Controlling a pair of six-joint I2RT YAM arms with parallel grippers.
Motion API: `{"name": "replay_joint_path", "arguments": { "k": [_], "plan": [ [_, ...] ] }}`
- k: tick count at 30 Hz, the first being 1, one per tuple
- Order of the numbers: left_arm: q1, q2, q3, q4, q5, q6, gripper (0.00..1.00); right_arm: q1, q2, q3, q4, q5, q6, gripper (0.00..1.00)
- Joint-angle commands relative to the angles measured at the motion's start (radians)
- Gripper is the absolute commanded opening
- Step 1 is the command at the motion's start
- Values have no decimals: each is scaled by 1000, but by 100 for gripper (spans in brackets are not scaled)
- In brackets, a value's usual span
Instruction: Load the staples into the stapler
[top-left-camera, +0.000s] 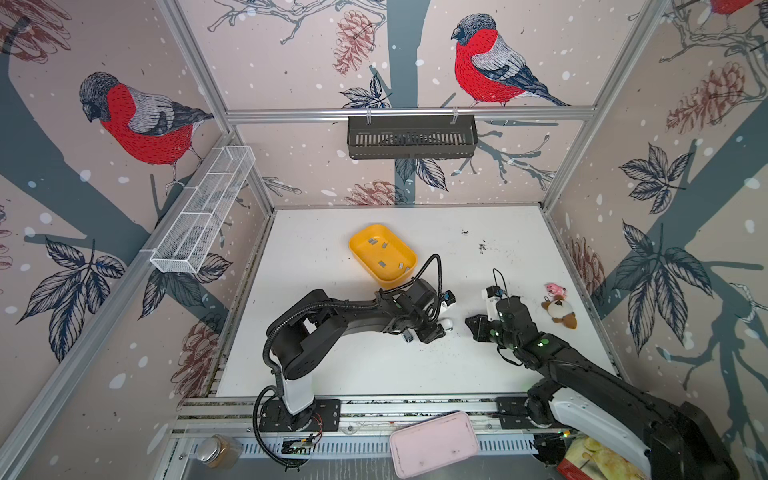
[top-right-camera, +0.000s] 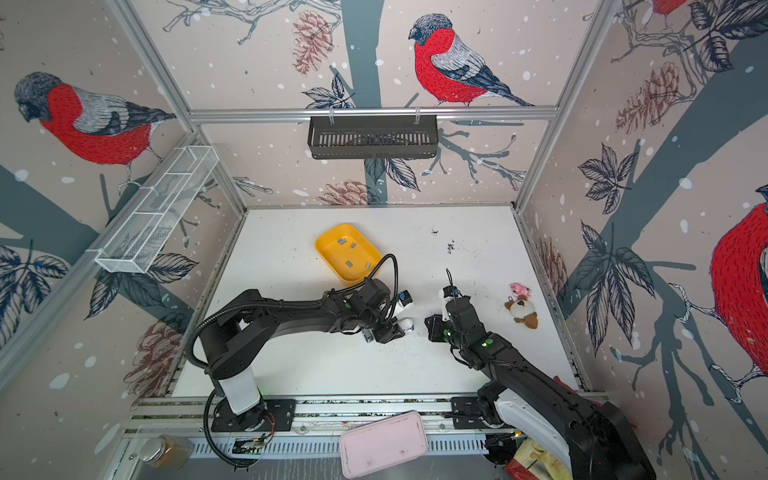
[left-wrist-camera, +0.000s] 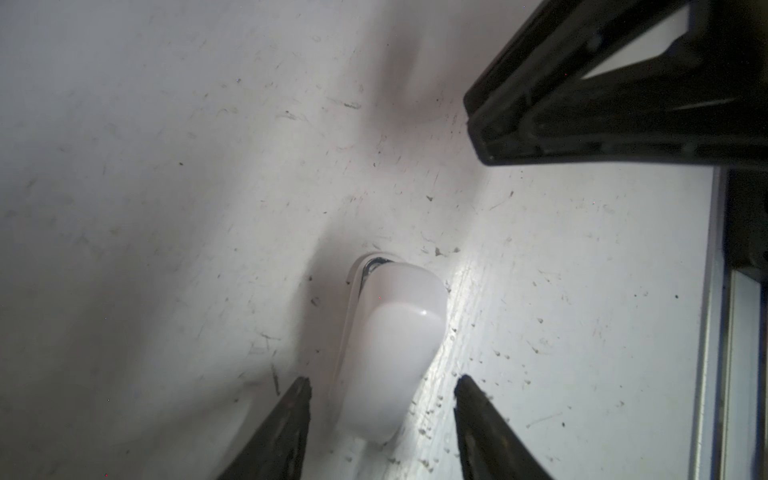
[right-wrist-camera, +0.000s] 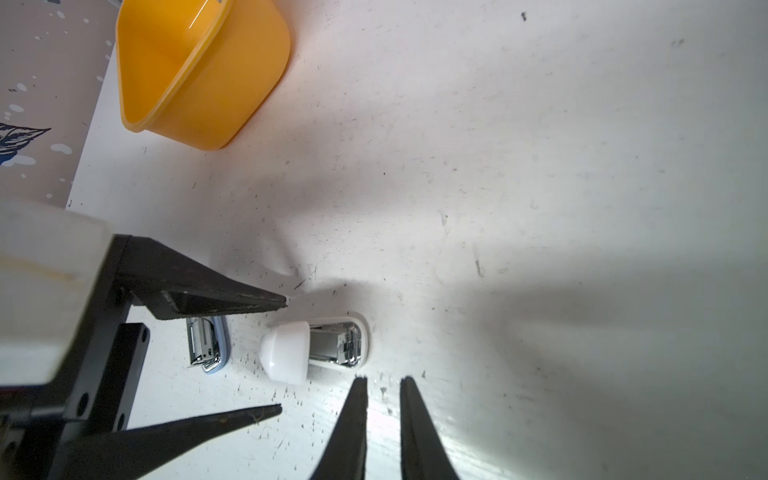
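Left end effector (left-wrist-camera: 384, 384) wide, straddling the white stapler (right-wrist-camera: 286, 353) on the desk (top-left-camera: 353, 365), no contact visible. Right end effector (right-wrist-camera: 383, 379) narrow, empty, just beside the stapler. Staples (top-left-camera: 382, 263) lie in the yellow tray (top-left-camera: 368, 257). Stapler magazine looks exposed; whether it's loaded, can't tell.

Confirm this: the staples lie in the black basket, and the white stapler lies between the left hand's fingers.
Wrong container: the staples lie in the yellow tub, as both top views show. The white stapler does lie between the left hand's fingers.
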Motion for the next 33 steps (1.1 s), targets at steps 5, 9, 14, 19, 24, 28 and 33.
{"name": "replay_joint_path", "arguments": {
  "k": [5, 9, 14, 19, 24, 28, 33],
  "plan": [
    [-3, 22, 7, -56, 9, 25, 42, -18, -1, -5, 7, -21, -1, 16],
    [-10, 45, 42, -74, -11, 19, 39, -22, -5, -5, 1, -23, 0, 16],
    [-20, 55, 56, -83, -45, 17, 32, -35, -21, -6, 1, -42, 12, 15],
    [-20, 46, 55, -80, -64, 3, 20, -55, -32, -12, 13, -83, 36, 15],
    [-19, -4, 42, -70, -77, -40, 11, -72, -50, -6, 20, -149, 91, 21],
    [-20, -83, 18, -40, -78, -99, 7, -74, -92, 3, 45, -219, 168, 30],
    [-19, -186, -42, 4, -50, -157, 7, -72, -123, 14, 90, -270, 241, 54]
  ]
}}
